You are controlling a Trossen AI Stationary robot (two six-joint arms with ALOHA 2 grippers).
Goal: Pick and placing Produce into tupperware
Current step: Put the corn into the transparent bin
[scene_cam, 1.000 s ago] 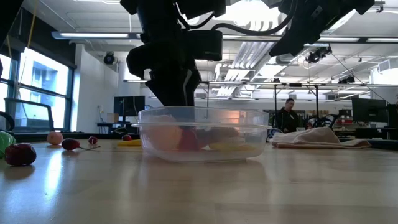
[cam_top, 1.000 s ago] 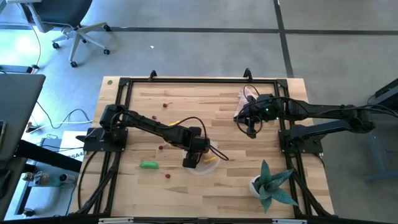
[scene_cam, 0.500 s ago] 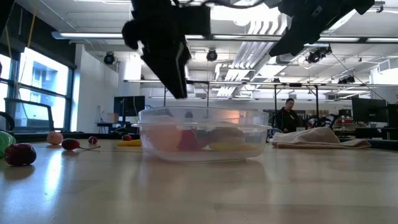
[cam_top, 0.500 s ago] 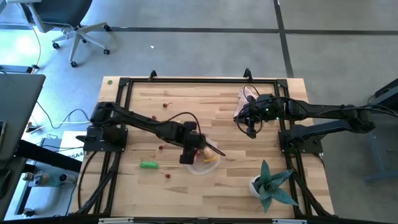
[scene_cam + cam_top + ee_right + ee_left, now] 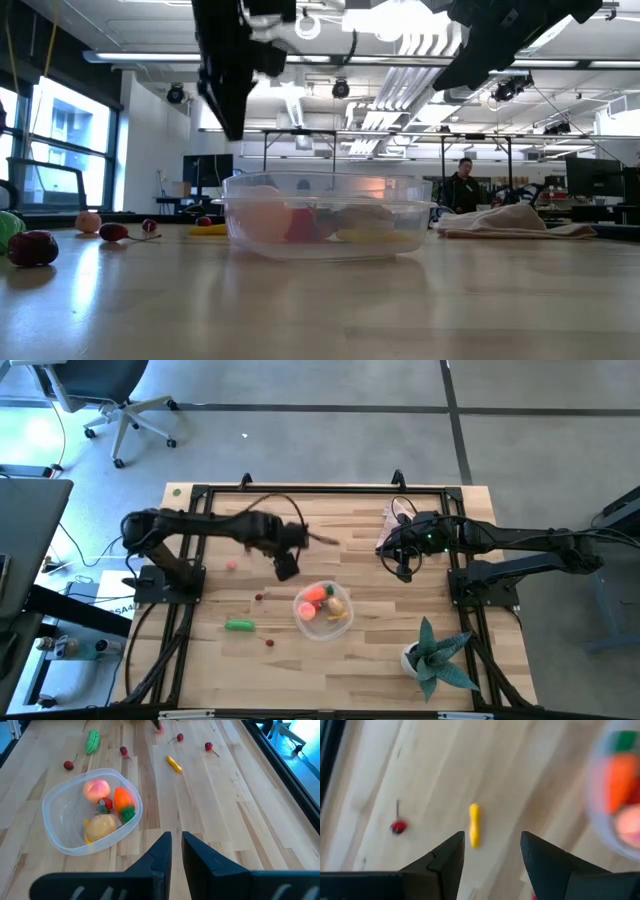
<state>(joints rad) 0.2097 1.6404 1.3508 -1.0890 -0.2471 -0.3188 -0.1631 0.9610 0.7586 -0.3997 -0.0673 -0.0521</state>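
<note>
My high camera looks straight down on the whole tabletop (image 5: pixel 370 650); my low one sits at its surface, facing the room. Both wrist cameras look down closely, sharing the tupperware (image 5: pixel 90 810).

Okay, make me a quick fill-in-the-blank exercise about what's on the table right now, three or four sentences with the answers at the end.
1. The orange carrot lies inside the clear ____.
2. The left end effector hangs with open fingers over a yellow stick that lies on the ____.
3. The green pod lies ____ the tupperware.
4. The right end effector is ____ and holds nothing.

Missing words: tupperware; table; outside; shut
</note>
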